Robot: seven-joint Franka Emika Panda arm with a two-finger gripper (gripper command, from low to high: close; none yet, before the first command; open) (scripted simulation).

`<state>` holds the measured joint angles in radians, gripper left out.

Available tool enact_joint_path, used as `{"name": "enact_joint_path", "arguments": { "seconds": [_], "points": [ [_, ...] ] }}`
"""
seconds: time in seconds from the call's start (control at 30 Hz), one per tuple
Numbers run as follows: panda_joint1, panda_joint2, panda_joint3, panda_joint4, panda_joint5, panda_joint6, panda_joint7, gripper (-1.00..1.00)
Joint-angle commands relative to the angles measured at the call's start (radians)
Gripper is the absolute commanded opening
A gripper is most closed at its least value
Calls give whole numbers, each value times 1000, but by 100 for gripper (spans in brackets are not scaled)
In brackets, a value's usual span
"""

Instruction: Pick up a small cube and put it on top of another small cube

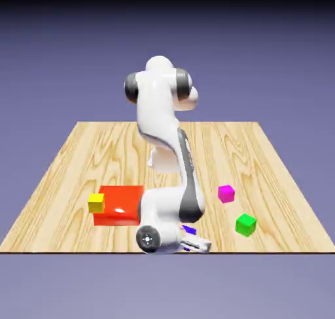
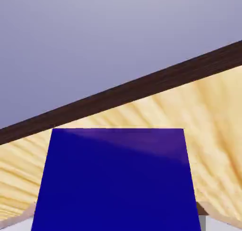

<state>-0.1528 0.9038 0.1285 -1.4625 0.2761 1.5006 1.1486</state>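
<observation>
A: Where is the small cube (image 2: 118,182)?

B: I see it large between the finger tips (image 2: 208,216) in the hand view, at the table's (image 1: 78,161) near edge; the gripper (image 1: 190,240) is clamped on it.

A: And around it?

B: Green cube (image 1: 246,224) and magenta cube (image 1: 226,193) toward the exterior view's right; red block (image 1: 121,204) with the yellow cube (image 1: 96,202) touching it, left.

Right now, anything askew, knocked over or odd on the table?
Nothing stands out. The red block, yellow cube, magenta cube and green cube sit flat. The blue-violet cube fills the hand view at the tool, near the table's edge.
</observation>
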Motion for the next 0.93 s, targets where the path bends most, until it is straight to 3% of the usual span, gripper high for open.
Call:
{"name": "enact_joint_path", "arguments": {
  "seconds": [0.0,0.6,0.8,0.83,0.9],
  "points": [
    [-4,1,-1,36,-5,-36,6,-100],
    [-180,-15,633,-183,-204,151,436,-100],
    [-170,11,630,-315,-217,307,429,-100],
    [-170,11,630,-315,-217,307,429,100],
    [-174,4,634,-279,-214,264,434,100]
  ]
}}
